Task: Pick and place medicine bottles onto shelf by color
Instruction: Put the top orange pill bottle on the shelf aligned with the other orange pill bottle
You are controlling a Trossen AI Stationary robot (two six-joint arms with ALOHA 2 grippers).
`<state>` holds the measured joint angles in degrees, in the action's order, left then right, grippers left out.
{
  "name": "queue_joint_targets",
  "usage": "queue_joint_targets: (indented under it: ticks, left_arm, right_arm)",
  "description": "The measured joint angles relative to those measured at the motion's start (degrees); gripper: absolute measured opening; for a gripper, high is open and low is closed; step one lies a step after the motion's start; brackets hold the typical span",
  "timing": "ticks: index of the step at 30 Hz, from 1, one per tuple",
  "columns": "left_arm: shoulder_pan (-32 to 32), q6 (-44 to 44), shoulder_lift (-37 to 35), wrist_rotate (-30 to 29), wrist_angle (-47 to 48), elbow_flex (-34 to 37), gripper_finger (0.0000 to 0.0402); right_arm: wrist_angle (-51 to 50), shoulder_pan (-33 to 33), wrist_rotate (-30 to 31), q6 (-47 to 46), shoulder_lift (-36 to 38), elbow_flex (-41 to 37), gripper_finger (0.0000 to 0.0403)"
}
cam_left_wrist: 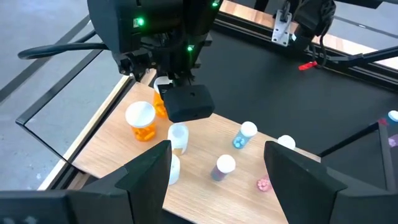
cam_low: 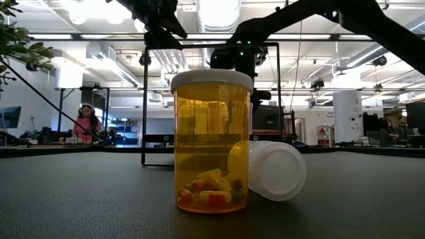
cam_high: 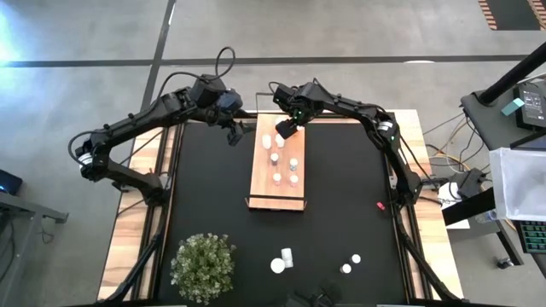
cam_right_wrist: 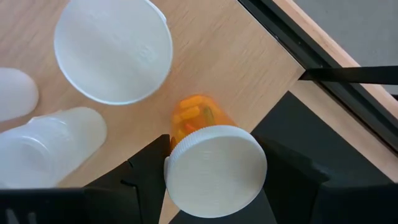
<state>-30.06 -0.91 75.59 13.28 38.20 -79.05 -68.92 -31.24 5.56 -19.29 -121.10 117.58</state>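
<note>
Right claw (cam_right_wrist: 211,171) pinching an orange bottle (cam_right_wrist: 208,158) above the shelf (cam_high: 277,170), at its 12 o'clock end; a careless release topples neighbouring bottles. Left claw (cam_left_wrist: 217,165) spread, waiting.

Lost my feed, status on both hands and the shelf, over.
Right hand shut on orange bottle, over shelf's far end. Left hand open, hovering beside the shelf. Other bottles mostly on the shelf, none blocking.

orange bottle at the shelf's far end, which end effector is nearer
Right. The right end effector straddles the orange bottle on the shelf; the left end effector hovers off the shelf's edge, open.
</note>
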Motion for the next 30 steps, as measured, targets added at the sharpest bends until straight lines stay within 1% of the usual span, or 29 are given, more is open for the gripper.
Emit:
queue_joint_targets:
  ticks: [17,26,30]
  left_arm:
    - [0.0,0.02,0.0,0.13,0.19,-0.02,0.0241]
    - [0.0,0.13,0.0,0.15,0.15,-0.04,0.0241]
    - [0.0,0.17,0.0,0.15,0.15,-0.07,0.0241]
  right_arm:
    - [0.17,0.0,0.02,2.69,0.0,-0.06,0.0215]
    - [0.17,0.0,0.02,2.81,0.0,-0.07,0.0263]
    - [0.13,0.0,0.02,2.82,0.1,-0.07,0.0277]
